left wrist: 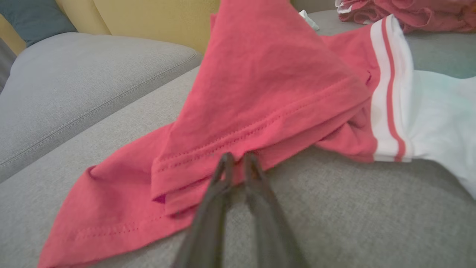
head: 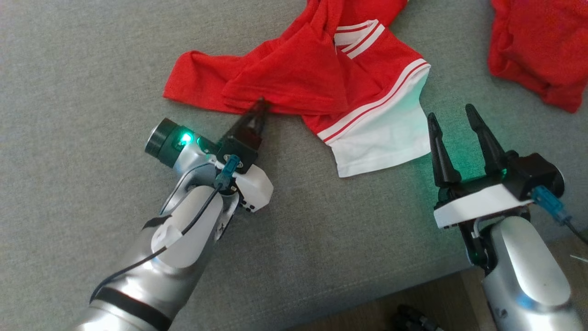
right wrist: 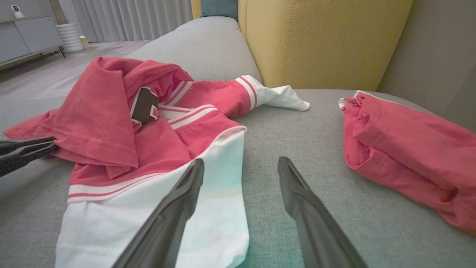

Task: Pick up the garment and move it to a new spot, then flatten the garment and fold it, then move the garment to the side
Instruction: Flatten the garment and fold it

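Observation:
The garment [head: 294,69], a red jersey with white striped trim and a white sleeve, lies crumpled on the grey sofa seat [head: 92,92]. My left gripper [head: 260,106] reaches its near red hem, and its two fingers are still slightly apart, closing at the folded hem edge [left wrist: 240,160]. The right wrist view shows the garment [right wrist: 100,111] with a black, white-outlined letter patch, and the left gripper [right wrist: 54,146] at its left edge. My right gripper [head: 451,111] stands open just right of the white sleeve, holding nothing; its fingertips [right wrist: 199,163] hover over the sleeve's edge and the bare seat.
A second red cloth [head: 537,41] lies bunched at the far right of the seat, also seen in the right wrist view [right wrist: 401,149]. A yellow back cushion [right wrist: 319,41] rises behind. The seat's front edge and floor [head: 413,294] are at lower right.

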